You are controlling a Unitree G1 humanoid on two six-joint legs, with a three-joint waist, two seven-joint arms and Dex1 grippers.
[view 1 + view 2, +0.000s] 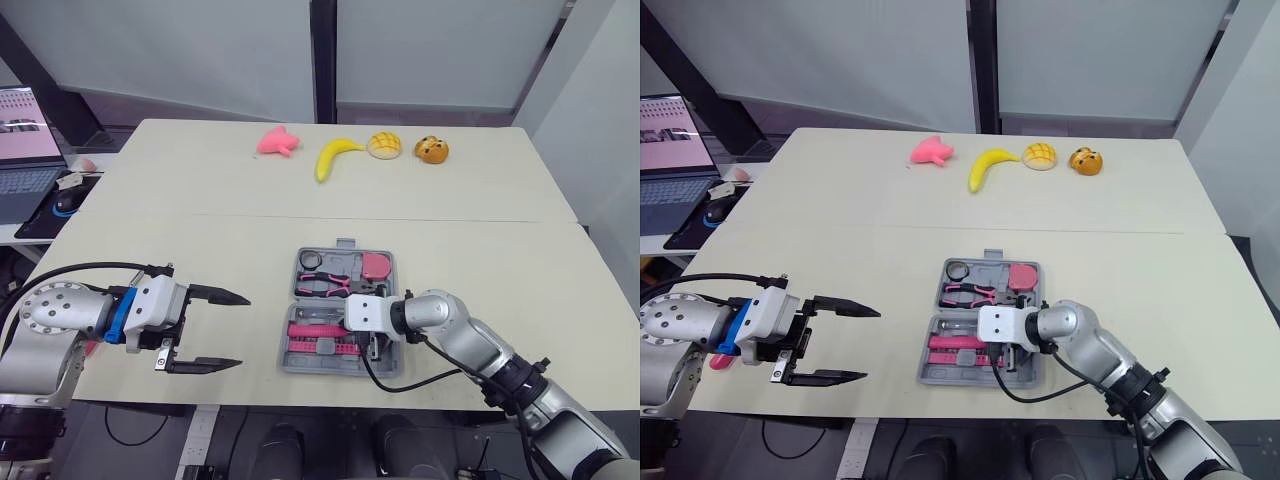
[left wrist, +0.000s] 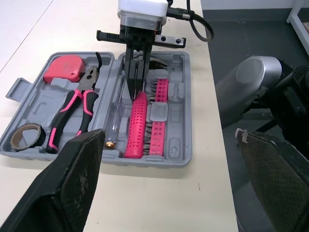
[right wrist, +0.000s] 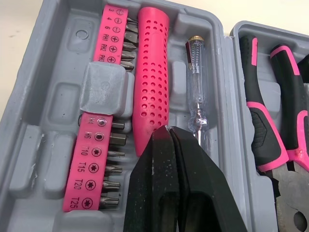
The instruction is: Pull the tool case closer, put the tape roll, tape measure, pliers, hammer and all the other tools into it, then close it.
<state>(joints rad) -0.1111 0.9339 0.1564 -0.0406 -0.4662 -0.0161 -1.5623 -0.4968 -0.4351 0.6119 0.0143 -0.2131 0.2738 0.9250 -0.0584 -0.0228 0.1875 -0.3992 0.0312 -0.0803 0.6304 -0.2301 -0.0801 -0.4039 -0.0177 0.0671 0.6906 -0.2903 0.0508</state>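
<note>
Now, on the tabletop (image 1: 200,200), the open tool case (image 2: 34,104) sits under our right gripper (image 3: 168,131), the nearer one. Its jaws are together at the hammer (image 3: 153,72), whose handle runs straight ahead of them. Our left gripper (image 1: 244,330) hangs well aside, jaws apart.

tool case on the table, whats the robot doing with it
The tool case lies open on the table with the tape roll, pliers, tape measure and hammer in their slots. The right gripper is shut, down at the hammer's pink handle. The left gripper hovers open beside the case, holding nothing. The case is not yet closed.
</note>
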